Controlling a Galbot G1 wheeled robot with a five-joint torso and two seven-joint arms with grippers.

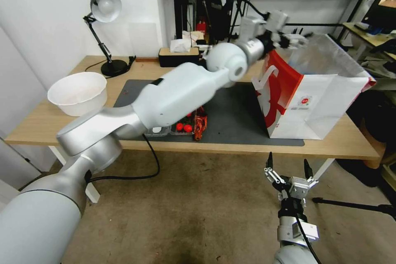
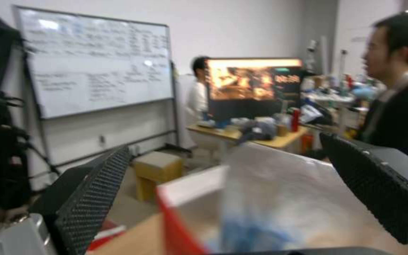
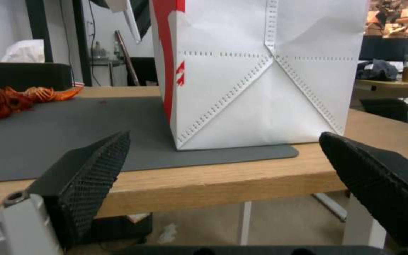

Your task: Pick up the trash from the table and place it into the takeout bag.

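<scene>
The takeout bag (image 1: 319, 103) stands open-mouthed on the worktop (image 1: 330, 144); the left gripper (image 1: 295, 41) hangs over that mouth, fingers (image 2: 90, 198) spread and empty. Left of the bag the dark mat (image 1: 235, 119) lies bare up to the red scraps (image 1: 200, 126). Below the bag, off the worktop edge, the right gripper (image 1: 288, 165) has open air.

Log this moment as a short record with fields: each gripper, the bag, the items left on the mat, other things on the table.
left gripper: open, empty, raised over the open top of the takeout bag
right gripper: open, empty, low in front of the table edge, facing the bag
takeout bag: upright at the right end of the dark grey mat, silvery lining visible
trash on mat: red-orange crayfish and small clear containers with red items near the front edge
other things on table: white bowl, desk lamp, tissue box
</scene>
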